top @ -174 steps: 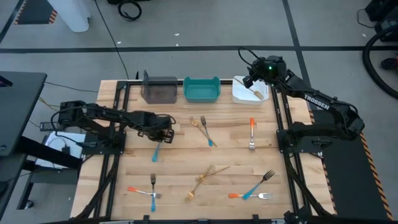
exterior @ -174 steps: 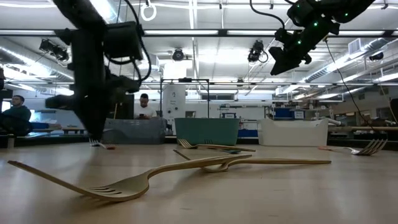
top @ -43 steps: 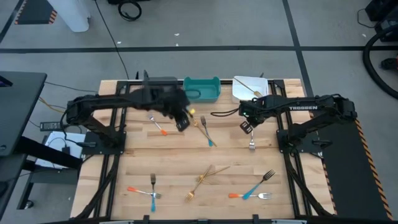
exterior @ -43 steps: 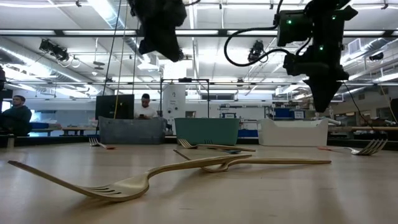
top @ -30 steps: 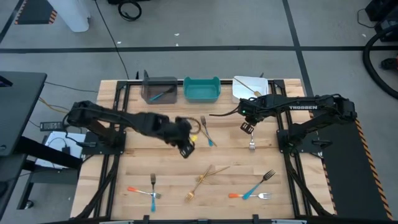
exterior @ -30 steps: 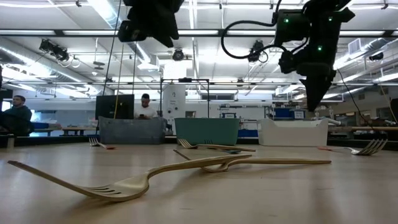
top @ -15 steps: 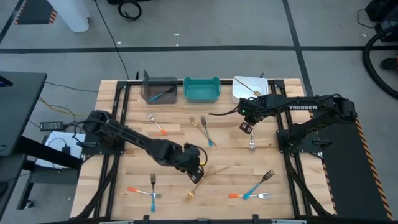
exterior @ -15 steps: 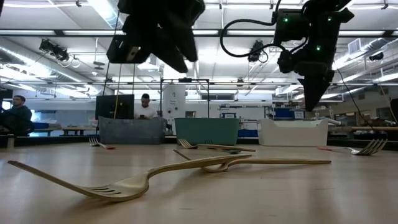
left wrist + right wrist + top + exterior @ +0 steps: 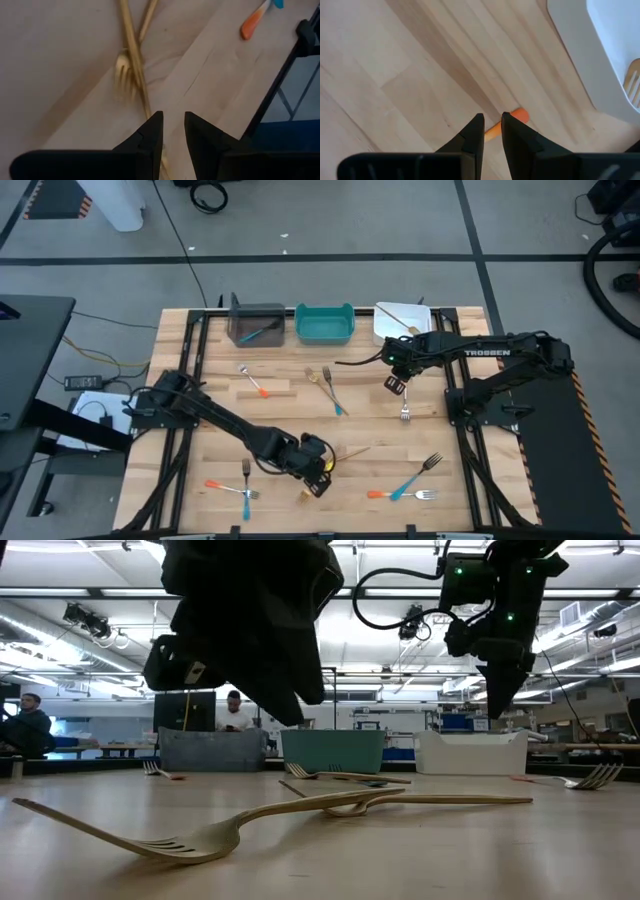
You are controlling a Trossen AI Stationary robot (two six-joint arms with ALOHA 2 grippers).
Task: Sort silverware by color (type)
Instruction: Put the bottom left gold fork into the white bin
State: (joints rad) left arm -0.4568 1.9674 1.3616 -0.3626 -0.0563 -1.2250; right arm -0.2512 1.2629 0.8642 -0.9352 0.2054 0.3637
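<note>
Two all-gold forks (image 9: pixel 338 454) lie crossed on the table near its middle, toward the near edge; they also show in the low view (image 9: pixel 300 808). My left gripper (image 9: pixel 320 473) hovers just above them, narrowly open, its fingers (image 9: pixel 173 120) over the crossing gold forks (image 9: pixel 131 65). My right gripper (image 9: pixel 396 387) hangs above the handle end of an orange-handled fork (image 9: pixel 405 394), also narrowly open; the orange tip (image 9: pixel 519 115) shows past its fingers (image 9: pixel 492 122). In the low view both grippers (image 9: pixel 290 715) (image 9: pixel 497 705) are clear of the table.
Along the far edge stand a grey bin (image 9: pixel 256 326) holding a blue-handled fork, a teal bin (image 9: pixel 324 324) and a white bin (image 9: pixel 402 323) holding a gold fork. Other forks lie scattered: far middle (image 9: pixel 330 390), far left (image 9: pixel 252 381), near left (image 9: pixel 240 483), near right (image 9: pixel 410 483).
My left arm has swept from the table's middle toward the near edge and come down over the crossed gold forks. My right gripper has moved from the white bin and come down over the orange-handled fork. A blue-handled fork has moved into the grey bin.
</note>
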